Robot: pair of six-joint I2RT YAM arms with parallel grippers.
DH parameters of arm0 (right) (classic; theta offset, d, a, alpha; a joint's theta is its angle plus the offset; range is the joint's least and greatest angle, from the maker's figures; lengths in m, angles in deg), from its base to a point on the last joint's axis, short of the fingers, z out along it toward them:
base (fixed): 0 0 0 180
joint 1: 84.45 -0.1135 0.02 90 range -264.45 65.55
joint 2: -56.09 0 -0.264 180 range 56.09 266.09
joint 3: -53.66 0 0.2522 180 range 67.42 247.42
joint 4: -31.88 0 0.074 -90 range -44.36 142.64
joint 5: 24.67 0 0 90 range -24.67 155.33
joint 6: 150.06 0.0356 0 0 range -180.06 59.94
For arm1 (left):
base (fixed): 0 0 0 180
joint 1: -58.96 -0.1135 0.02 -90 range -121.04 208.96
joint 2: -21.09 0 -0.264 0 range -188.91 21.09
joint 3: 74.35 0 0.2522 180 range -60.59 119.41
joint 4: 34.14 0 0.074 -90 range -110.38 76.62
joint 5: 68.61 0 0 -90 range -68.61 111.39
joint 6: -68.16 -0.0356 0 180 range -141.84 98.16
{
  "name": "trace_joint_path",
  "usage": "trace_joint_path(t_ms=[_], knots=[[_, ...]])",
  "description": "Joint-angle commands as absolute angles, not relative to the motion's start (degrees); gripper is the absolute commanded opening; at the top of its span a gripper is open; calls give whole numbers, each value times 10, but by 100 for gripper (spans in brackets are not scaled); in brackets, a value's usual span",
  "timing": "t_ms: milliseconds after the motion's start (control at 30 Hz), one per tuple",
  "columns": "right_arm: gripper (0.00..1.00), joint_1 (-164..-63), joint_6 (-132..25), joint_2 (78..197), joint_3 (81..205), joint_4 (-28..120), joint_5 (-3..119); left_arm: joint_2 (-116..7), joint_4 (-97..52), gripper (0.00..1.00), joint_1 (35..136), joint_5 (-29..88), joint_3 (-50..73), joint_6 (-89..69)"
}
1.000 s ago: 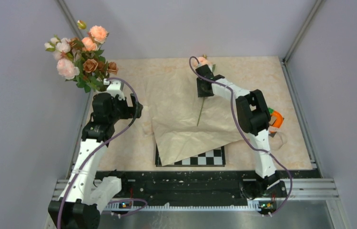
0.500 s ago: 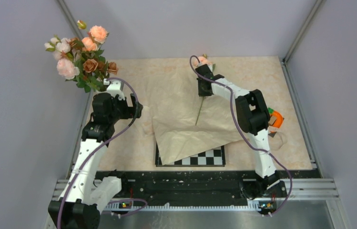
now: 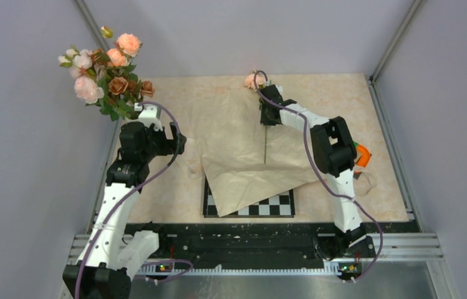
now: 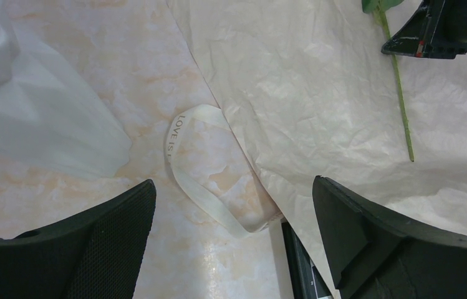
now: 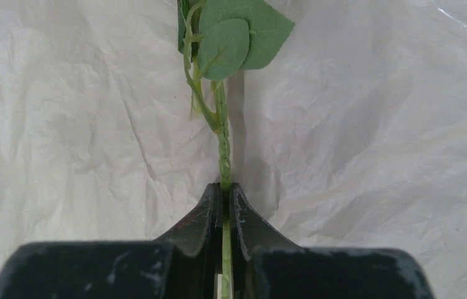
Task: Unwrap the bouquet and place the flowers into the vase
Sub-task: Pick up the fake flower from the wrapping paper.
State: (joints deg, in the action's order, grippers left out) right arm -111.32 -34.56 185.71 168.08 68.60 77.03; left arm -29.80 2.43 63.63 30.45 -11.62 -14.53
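Spreading across the marbled tabletop (image 3: 381,112), a crumpled sheet of beige wrapping paper (image 3: 231,146) lies opened out flat between the two arms, its near edge covering part of a black-and-white checkerboard (image 3: 269,204). At the far left corner the flowers (image 3: 107,70), peach, pink and cream blooms with green leaves, stand bunched upright above the left arm; what holds them is hidden behind that arm. One single rose (image 3: 254,81) lies apart from them on the paper, toward the far edge, its bloom pointing away from the arm bases and its long green stem (image 3: 265,144) running back toward them. The right tool (image 5: 225,188) is clenched on that stem, jaws pressed together just below a pair of rounded leaves (image 5: 243,34). The left tool (image 4: 232,184) hangs released, jaws spread wide, over bare tabletop at the paper's left edge. Beneath it a loop of cream ribbon (image 4: 172,142), printed with lettering, lies loose, one end tucked against the paper.
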Motion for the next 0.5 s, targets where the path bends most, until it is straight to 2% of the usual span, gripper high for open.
trace_joint_path(t_ms=[0,467], knots=[[0,-1106,-328,1819,1648,662,761,-286,9,99,638,299,-114,-152],[0,-1106,-337,1684,1490,485,750,-273,6,99,638,306,-120,-146]])
